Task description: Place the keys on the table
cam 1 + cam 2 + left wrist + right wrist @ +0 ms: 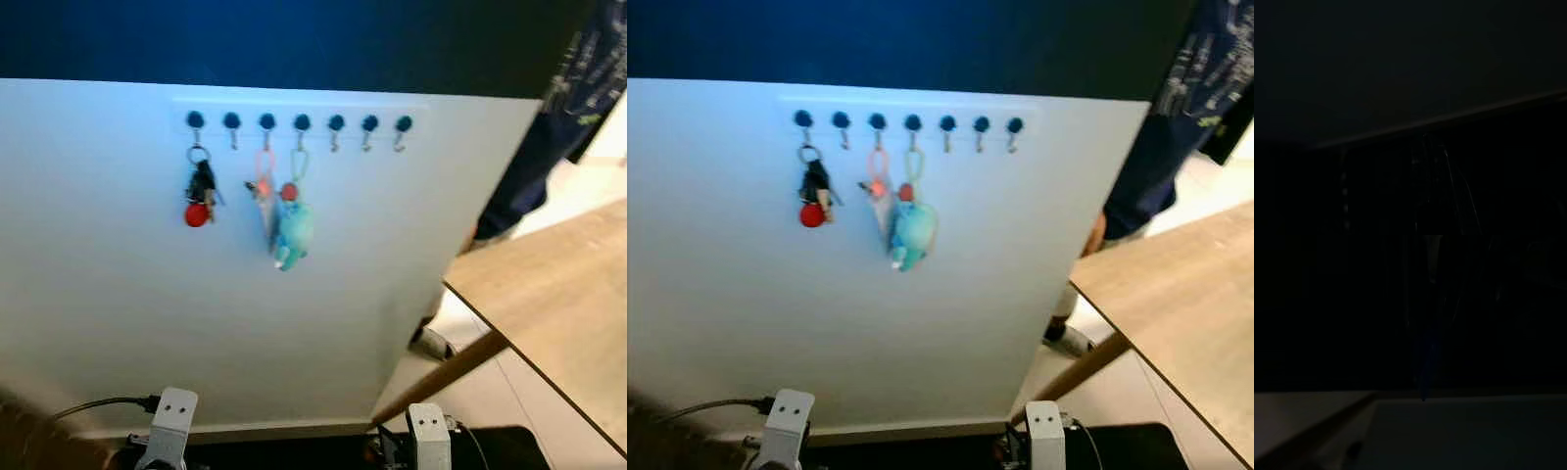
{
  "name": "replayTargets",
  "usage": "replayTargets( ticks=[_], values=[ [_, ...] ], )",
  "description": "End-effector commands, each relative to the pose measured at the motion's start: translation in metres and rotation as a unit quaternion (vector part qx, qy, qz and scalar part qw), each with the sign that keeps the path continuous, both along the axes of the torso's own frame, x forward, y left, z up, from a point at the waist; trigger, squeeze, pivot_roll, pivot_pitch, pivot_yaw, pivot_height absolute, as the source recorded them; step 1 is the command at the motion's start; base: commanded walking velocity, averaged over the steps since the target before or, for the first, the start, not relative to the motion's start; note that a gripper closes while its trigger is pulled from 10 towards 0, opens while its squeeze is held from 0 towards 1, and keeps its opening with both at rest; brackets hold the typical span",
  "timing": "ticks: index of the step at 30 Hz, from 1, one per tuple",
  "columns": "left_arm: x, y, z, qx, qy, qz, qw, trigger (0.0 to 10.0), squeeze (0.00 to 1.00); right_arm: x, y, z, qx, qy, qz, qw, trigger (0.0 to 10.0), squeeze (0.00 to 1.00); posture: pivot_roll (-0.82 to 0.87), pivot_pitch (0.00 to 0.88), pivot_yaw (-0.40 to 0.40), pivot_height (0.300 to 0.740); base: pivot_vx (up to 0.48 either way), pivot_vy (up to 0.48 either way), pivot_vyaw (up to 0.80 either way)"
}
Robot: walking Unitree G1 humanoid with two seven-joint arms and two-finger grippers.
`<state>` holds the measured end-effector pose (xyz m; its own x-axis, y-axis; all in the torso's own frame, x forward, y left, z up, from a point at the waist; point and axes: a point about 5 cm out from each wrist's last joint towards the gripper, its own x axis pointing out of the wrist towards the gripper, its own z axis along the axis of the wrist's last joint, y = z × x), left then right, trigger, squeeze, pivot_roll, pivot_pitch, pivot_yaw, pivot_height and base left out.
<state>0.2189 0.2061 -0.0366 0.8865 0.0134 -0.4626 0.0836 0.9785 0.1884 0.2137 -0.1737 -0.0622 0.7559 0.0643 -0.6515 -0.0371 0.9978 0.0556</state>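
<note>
White panel (118, 323) ahead, hook rail (299, 121) along top edge. Keys (200, 196) with red tag on leftmost hook; pink keyring (264, 201) and teal plush (293, 230) on hooks three and four. Wooden table (558, 294) at right, person (549, 127) behind its far corner. Arms low, moving.

Right eye: same layout.

Left wrist: near black, cannot tell finger state.

Right wrist: dark, pale surface edge, fingers unreadable.

Risks: snagging neighbouring keyring, ring catching on hook, bumping person.

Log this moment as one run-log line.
stage: approach, nothing grasped | keys: hanging on first hook of rack | table: to robot's right | arms: low, moving | person: standing behind table
</note>
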Motion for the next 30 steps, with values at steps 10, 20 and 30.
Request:
replayTargets(
  ticks=[10,20,30],
  values=[
    [-0.0016,-0.0046,-0.0025,-0.004,0.001,-0.009,1.000,10.0,0.00,-0.0043,-0.0037,-0.0025,-0.001,0.005,-0.003,1.000,10.0,0.00,0.12,0.055,-0.068,0.740,0.000,0.000,-0.66],
    [-0.0036,-0.0035,-0.0028,-0.003,-0.001,-0.011,1.000,10.0,0.00,-0.0026,-0.0030,-0.0016,0.001,0.002,-0.001,1.000,10.0,0.00,0.12,0.052,-0.069,0.740,0.000,0.000,-0.67],
    [-0.0036,-0.0028,-0.0024,-0.005,-0.005,-0.009,1.000,10.0,0.00,-0.0011,-0.0012,-0.0009,0.003,0.001,0.002,1.000,10.0,0.00,0.12,0.045,-0.073,0.740,0.000,0.000,-0.68]
  ],
)
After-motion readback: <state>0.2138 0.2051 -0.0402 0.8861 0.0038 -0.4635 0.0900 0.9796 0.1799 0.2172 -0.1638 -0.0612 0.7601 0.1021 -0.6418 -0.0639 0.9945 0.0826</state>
